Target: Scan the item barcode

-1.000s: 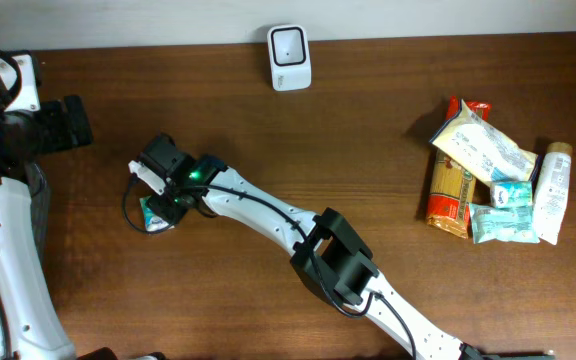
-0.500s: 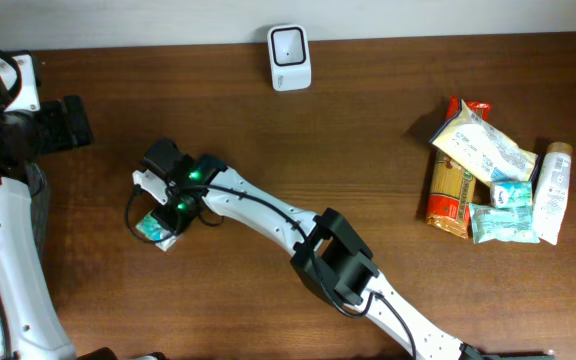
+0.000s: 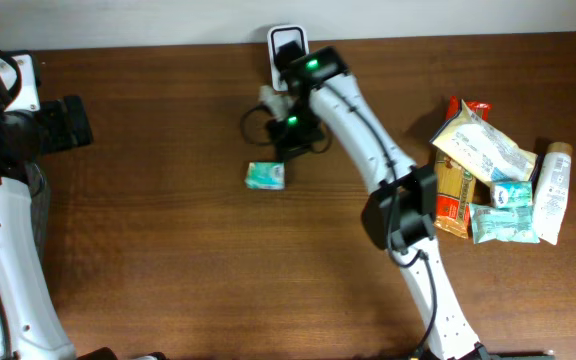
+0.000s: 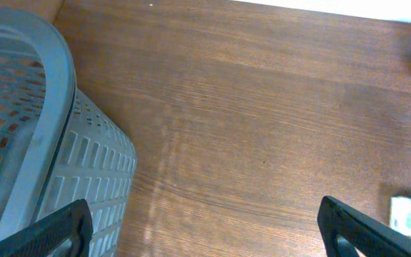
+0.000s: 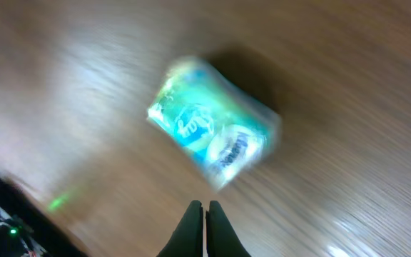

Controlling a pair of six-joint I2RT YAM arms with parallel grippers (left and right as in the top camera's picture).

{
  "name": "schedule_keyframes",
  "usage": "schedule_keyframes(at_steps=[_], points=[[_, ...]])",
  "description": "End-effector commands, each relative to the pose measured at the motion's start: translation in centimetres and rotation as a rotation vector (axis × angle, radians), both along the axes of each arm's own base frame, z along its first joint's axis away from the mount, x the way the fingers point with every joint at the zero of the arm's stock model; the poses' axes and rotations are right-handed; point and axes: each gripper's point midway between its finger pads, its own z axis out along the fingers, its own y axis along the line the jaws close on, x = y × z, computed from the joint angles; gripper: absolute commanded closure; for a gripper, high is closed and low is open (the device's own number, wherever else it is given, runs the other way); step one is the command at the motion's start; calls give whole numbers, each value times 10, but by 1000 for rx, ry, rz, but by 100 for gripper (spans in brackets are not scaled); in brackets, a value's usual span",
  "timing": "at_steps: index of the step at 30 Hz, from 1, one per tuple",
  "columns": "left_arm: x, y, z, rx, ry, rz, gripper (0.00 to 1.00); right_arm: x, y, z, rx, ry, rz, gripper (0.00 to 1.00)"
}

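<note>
So the small teal-and-green plastic packet (image 3: pixel 265 176) was moving loose over the brown wooden bench (image 3: pixel 168 280), just off the middle toward 11 o'clock. Nothing was touching it. From the right wrist camera it looked like a soft, shiny rectangular pack (image 5: pixel 212 146) with white lettering on a green and turquoise wrapper, but it was too blurry to read or to spot a barcode. The right pincer (image 5: pixel 205 208) hung above it, clenched tight with the two tips pressed together and nothing between them. That arm reached up toward 12 o'clock, where the white rounded scanner (image 3: pixel 288 40) sat at the bench's far edge, partly hidden by the arm.

The left pincer (image 4: pixel 205 228) was spread wide and empty, over at 9 o'clock beside a grey perforated plastic basket (image 4: pixel 20 107). At 3 o'clock sat a heap of groceries (image 3: pixel 493 175): a pale bag, an orange-red pack, a white tube and a couple of teal packs.
</note>
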Motion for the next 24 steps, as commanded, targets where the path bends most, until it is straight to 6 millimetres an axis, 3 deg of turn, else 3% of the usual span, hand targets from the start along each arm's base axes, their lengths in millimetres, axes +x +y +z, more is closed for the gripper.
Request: schedule_keyframes(at_steps=[1,2,3,4,6,10,13,15,17,21,24], points=[[-1,2,4,0,-11,12,1,3,-42,-18,-58,65,-55,96],[-1,2,4,0,-11,12,1,5,-48,-24,-52,64,-47,91],[-1,2,4,0,-11,12,1,8,-49,-27,-41,45,-21,72],[-1,2,4,0,-11,12,1,13,-49,-28,-25,15,9,59],[-1,2,4,0,-11,12,1,28,-42,-28,2,-59,29,50],[-1,2,4,0,-11,12,1,53,-5,-26,62,-214,55,50],[-1,2,4,0,-11,12,1,61,23,-47,47,-248,-36,78],[-1,2,4,0,-11,12,1,53,27,-68,24,-204,-86,87],[-1,2,4,0,-11,12,1,44,15,-76,-28,-162,-103,90],[-1,2,4,0,-11,12,1,37,-19,-57,-105,-53,-225,89],[-1,2,4,0,-11,12,1,14,-25,-45,-116,43,-202,87]])
